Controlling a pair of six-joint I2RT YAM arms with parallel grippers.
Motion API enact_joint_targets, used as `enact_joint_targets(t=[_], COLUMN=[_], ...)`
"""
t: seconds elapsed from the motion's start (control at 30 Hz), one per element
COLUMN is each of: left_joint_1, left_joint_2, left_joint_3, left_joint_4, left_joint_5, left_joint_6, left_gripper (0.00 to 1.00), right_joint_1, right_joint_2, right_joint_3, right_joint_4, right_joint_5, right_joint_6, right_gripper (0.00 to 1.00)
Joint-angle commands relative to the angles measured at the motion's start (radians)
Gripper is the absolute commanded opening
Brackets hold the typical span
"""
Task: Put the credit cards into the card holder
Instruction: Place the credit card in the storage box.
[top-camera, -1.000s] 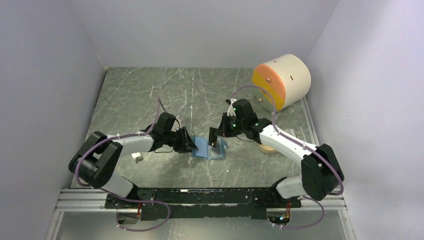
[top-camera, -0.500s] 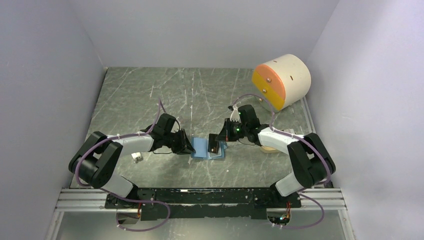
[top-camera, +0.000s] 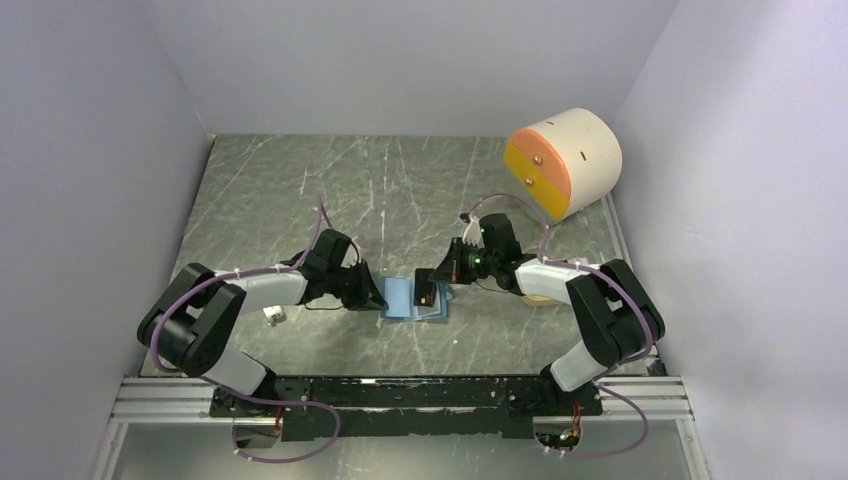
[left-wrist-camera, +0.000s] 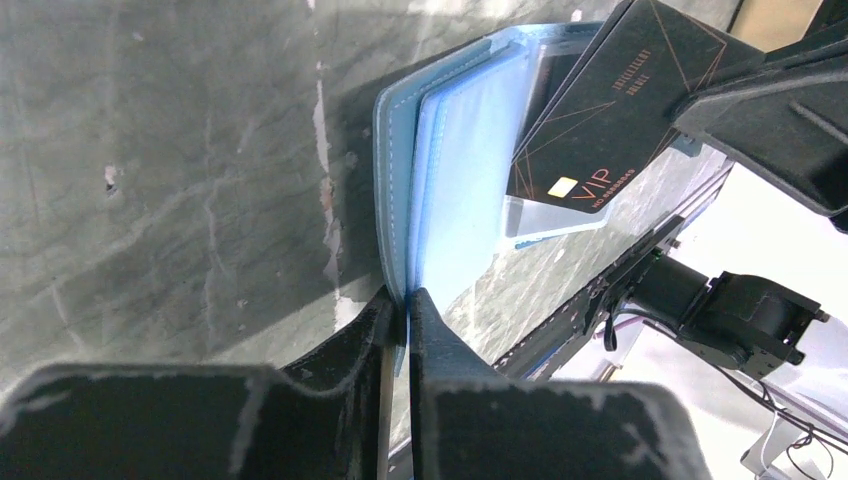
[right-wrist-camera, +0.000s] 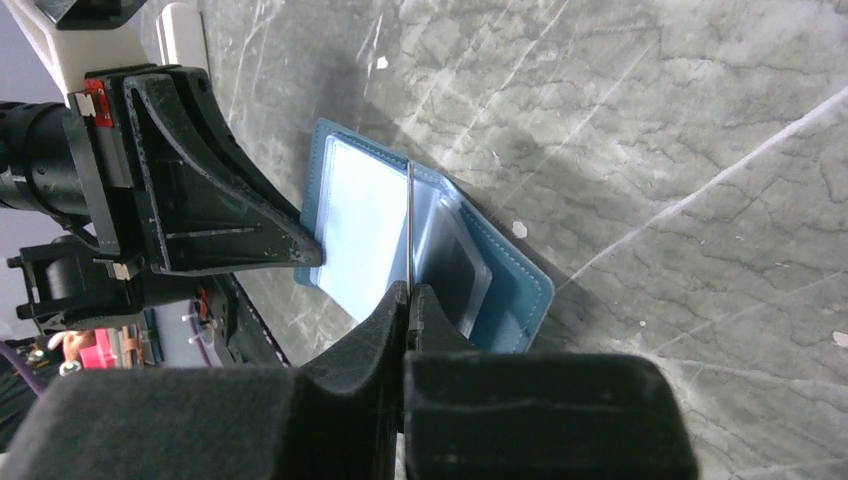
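The blue card holder (top-camera: 402, 296) lies open at the table's middle, its pale sleeves (left-wrist-camera: 450, 180) showing. My left gripper (left-wrist-camera: 401, 305) is shut on the edge of its left cover, and in the top view the left gripper (top-camera: 380, 297) sits at the holder's left side. My right gripper (right-wrist-camera: 408, 295) is shut on a black credit card (left-wrist-camera: 600, 130) marked VIP, held at a slant over the holder (right-wrist-camera: 520, 290). In the right wrist view this card (right-wrist-camera: 409, 220) looks like a thin line whose far end meets the sleeves. A dark shape (right-wrist-camera: 458, 265) lies inside one sleeve.
A big cream drum with orange-yellow drawers (top-camera: 565, 160) stands at the back right. A tan tray (top-camera: 535, 297) peeks out under the right arm. A small white clip (top-camera: 272, 315) lies by the left arm. Grey walls close in on both sides.
The left gripper has closed on the holder's left cover. The right arm has dropped lower and brought the card down onto the open holder.
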Motion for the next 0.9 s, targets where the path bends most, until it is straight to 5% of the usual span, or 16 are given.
enact_joint_targets(t=[0.0, 0.87], left_joint_1=[-0.008, -0.009], left_joint_2=[0.005, 0.009], left_joint_3=[-0.021, -0.055], left_joint_4=[0.023, 0.049], left_joint_5=[-0.012, -0.020], left_joint_6=[0.012, 0.001], left_gripper=[0.13, 0.14], right_joint_1=[0.007, -0.029], right_joint_2=[0.031, 0.038], right_joint_3=[-0.021, -0.052], right_joint_4=[-0.001, 0.109], right_joint_5=[-0.039, -0.131], right_joint_6=[0.027, 0.111], right_gripper=[0.00, 0.00])
